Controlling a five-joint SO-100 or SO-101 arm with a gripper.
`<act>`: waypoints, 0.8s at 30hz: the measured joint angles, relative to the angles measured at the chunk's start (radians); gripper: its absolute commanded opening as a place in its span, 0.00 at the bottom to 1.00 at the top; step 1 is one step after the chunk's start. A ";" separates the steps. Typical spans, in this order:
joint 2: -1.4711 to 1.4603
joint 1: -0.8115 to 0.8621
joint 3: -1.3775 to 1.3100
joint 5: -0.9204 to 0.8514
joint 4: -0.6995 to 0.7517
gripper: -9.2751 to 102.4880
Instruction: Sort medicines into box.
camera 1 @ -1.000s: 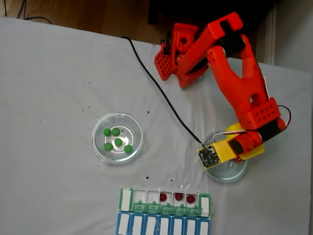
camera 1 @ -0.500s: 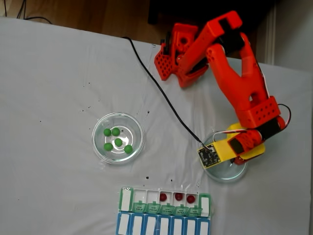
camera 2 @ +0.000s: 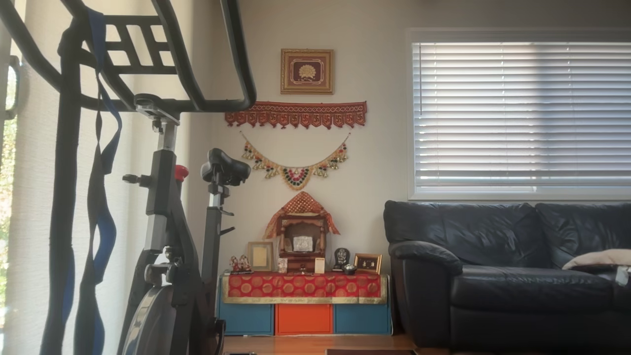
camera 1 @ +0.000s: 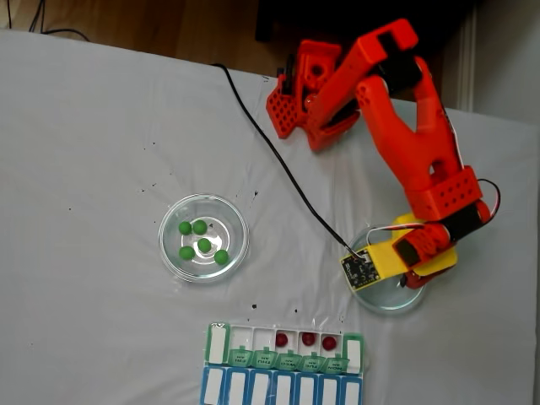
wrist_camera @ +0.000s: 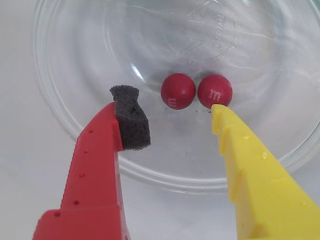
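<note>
Medicines (wrist_camera: 178,91) in dish (wrist_camera: 75,120) on white cloth (camera 1: 93,152)

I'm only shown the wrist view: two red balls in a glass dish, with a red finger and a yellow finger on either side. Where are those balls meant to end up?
Observer: In the fixed view a pill box lies near the picture's bottom edge, below and left of your dish.
Operator: Is anything in it?
Observer: Three red balls, one in each of three neighbouring open compartments.
Operator: Are there balls anywhere else?
Observer: Five green balls sit in a second glass dish, further left in the fixed view.
</note>
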 measured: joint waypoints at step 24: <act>-0.051 -0.014 0.009 0.040 -0.040 0.29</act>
